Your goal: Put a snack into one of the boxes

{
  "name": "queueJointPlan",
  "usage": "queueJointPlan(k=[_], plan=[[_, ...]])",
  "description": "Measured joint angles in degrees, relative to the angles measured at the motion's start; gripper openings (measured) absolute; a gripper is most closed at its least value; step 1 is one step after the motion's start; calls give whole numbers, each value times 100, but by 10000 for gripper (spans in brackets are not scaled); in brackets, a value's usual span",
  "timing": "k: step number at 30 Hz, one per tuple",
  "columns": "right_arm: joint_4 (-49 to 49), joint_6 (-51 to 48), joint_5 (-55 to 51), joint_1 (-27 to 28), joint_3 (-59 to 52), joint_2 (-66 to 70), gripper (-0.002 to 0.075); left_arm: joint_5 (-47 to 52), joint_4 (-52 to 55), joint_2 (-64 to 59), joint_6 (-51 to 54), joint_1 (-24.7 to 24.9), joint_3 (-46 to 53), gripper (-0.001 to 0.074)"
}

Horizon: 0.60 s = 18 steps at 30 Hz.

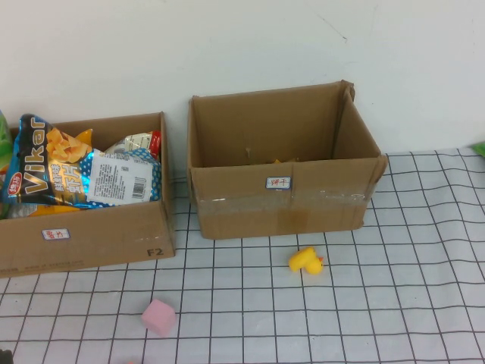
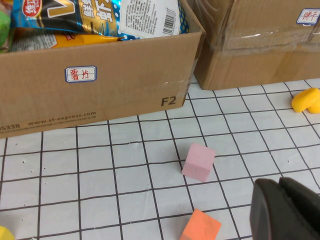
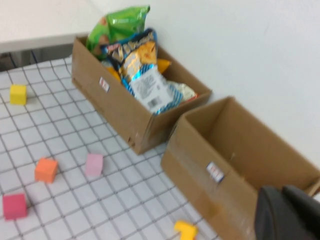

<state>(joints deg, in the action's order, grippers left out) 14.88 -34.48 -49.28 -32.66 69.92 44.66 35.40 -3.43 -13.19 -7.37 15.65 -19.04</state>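
Left box (image 1: 83,235) on the grid cloth (image 1: 394,303), packed with snack bags (image 1: 45,163), chips bag and a blue one on top. Pink cube (image 1: 159,317) in front, orange cube (image 2: 201,227) nearer the left gripper (image 2: 285,210), low over the cloth; gripper shut and empty. Taped right box (image 1: 284,205) just beside, nearly empty. Yellow duck (image 1: 306,261) before it. Right gripper (image 3: 289,214) above that box's far corner, also shut and empty.
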Motion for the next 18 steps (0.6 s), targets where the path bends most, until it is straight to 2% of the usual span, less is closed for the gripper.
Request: queueJointPlan(k=[6,11,15,18], plan=[[0,48,298,0,-1392,-934,4,0,0,0,0,0,0,-1],[-50,192,375,0,-1864,-1472,4,0,0,0,0,0,0,-1],[-544,1013,171,0,-2259,-1987,3,0,0,0,0,0,0,-1],[-616,1253,304,0,-2643,-2378,3,0,0,0,0,0,0,-1]])
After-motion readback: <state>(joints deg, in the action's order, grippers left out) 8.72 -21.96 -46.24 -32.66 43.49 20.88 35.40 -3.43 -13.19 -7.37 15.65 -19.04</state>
